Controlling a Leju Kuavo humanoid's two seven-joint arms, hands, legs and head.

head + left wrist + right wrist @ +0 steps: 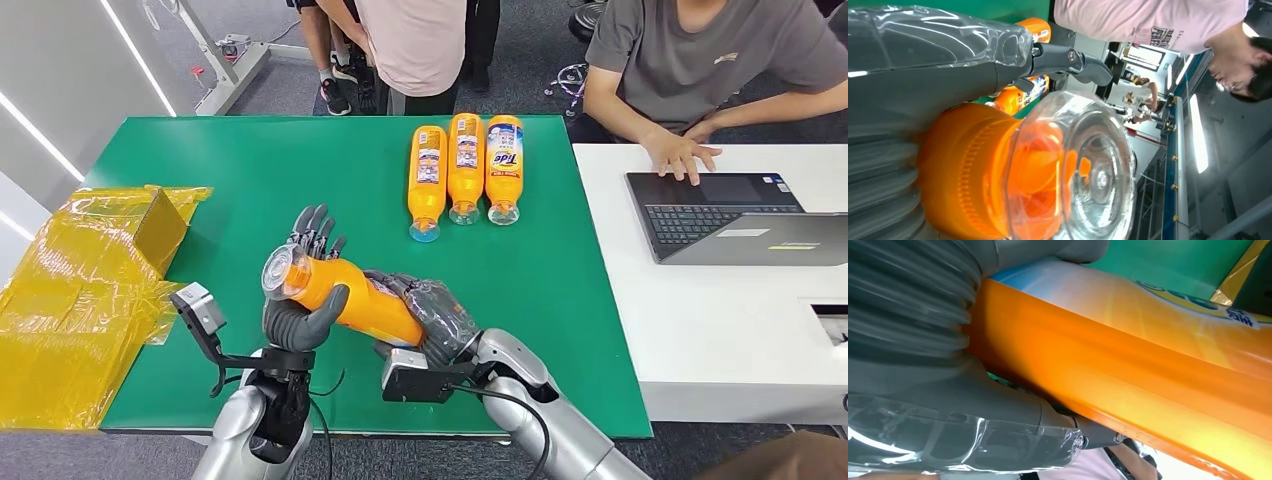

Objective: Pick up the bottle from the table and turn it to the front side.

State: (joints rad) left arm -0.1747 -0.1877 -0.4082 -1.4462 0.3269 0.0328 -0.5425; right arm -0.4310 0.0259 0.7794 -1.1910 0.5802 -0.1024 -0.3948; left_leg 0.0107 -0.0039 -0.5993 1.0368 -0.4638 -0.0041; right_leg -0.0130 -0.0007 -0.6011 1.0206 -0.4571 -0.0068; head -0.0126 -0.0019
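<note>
— Bottle (345, 295)?
— Lifted above the green tabletop (250, 190), lying slantwise, clear cap toward the left robot hand (300, 305).
— Grip?
— Held by both: left robot hand cupping the cap end, right robot hand (430, 315) wrapped round the base.

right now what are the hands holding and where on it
One orange bottle, held off the table: the left hand grips its clear-capped end, the right hand its base end.

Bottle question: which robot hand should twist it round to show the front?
Probably the right hand: it wraps the orange bottle's body. The left hand cradles only the clear cap end.
</note>
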